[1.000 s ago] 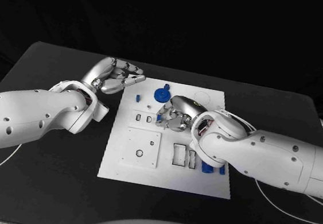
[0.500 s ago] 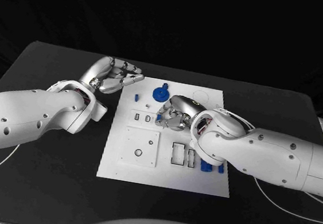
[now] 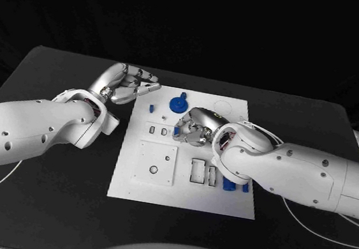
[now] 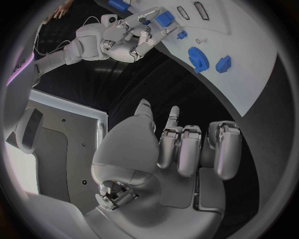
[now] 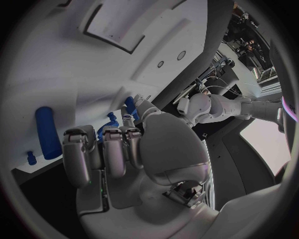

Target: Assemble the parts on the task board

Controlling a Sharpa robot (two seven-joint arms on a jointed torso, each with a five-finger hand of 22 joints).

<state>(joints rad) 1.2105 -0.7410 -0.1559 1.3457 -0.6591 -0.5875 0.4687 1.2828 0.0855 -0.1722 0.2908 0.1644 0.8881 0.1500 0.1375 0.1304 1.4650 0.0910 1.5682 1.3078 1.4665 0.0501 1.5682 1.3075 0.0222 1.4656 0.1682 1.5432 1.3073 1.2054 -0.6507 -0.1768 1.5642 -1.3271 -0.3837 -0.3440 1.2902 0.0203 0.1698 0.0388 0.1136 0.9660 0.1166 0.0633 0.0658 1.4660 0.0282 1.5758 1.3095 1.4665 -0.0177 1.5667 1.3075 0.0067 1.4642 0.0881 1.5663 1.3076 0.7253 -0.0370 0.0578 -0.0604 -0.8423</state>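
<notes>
The white task board [image 3: 182,193] lies in the middle of the black table. My right hand [image 3: 196,128] hovers low over the board's middle, fingers curled, with a small blue part [image 4: 163,19] on the board just past its fingertips; blue also shows past the thumb [image 5: 129,106]. My left hand [image 3: 129,84] hangs over the table just off the board's far left corner, fingers curled in on nothing [image 4: 187,149]. A blue gear [image 3: 179,104] and a small blue peg [image 3: 152,108] sit on the board's far part.
Rectangular slots [image 3: 199,171] and a square plate with a dark ring [image 3: 154,170] mark the board's near half. More blue parts [image 3: 230,185] lie beside my right forearm. A blue cylinder [image 5: 47,132] rests on the board. Black table surrounds the board.
</notes>
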